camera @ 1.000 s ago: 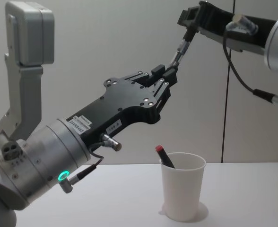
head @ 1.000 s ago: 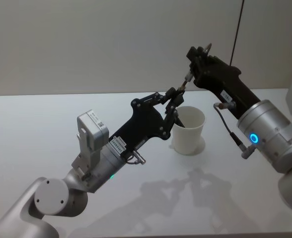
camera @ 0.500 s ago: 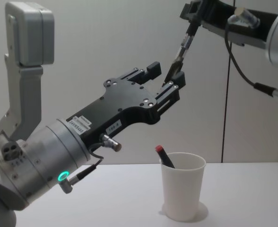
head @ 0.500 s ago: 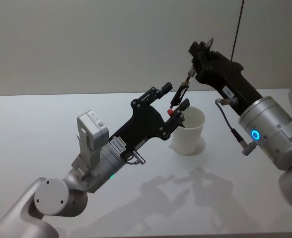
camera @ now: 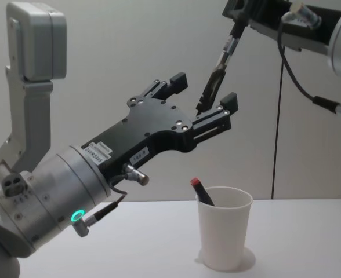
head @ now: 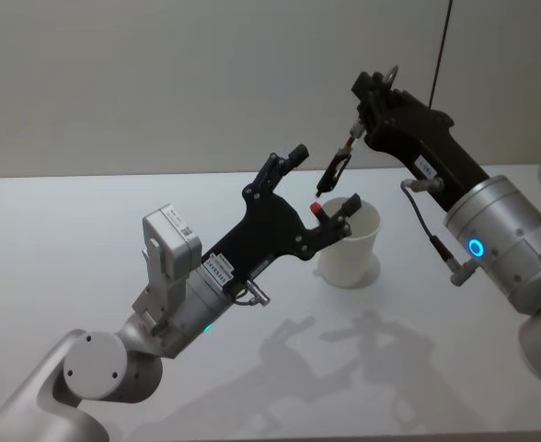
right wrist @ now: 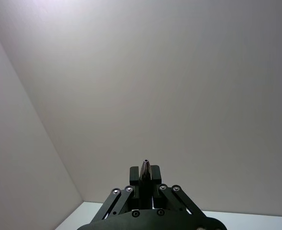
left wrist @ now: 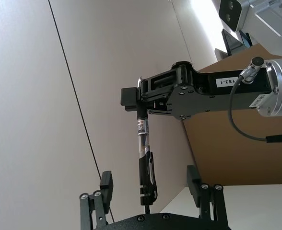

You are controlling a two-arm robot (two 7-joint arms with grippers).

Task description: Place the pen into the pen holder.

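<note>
**Pen held in the air above the cup by the right gripper**

The right gripper (head: 361, 118) is raised high over the worktop (head: 86, 230), its fingers pressed together on the top end of the pen (head: 337, 162). The pen hangs from it at a slant, dark clip end down, with its lower tip between the spread fingers of the left gripper (head: 321, 180) but apart from both. In the left wrist view the pen (left wrist: 145, 163) runs straight from the right gripper (left wrist: 140, 106) down into the gap between the left gripper's two finger pads (left wrist: 105, 181), with clear space on either side.

The left gripper (camera: 200, 94) reaches up and forward from the near left corner of the worktop, jaws wide, holding nothing.

The pen holder (head: 351, 242), a white paper cup, stands upright on the worktop toward the far edge, right of the middle, below and just beyond the left gripper. In the chest view the pen holder (camera: 224, 227) already has a red-capped marker (camera: 201, 190) leaning in it against the left side of the rim. The held pen (camera: 217, 69) is well above the cup.
</note>
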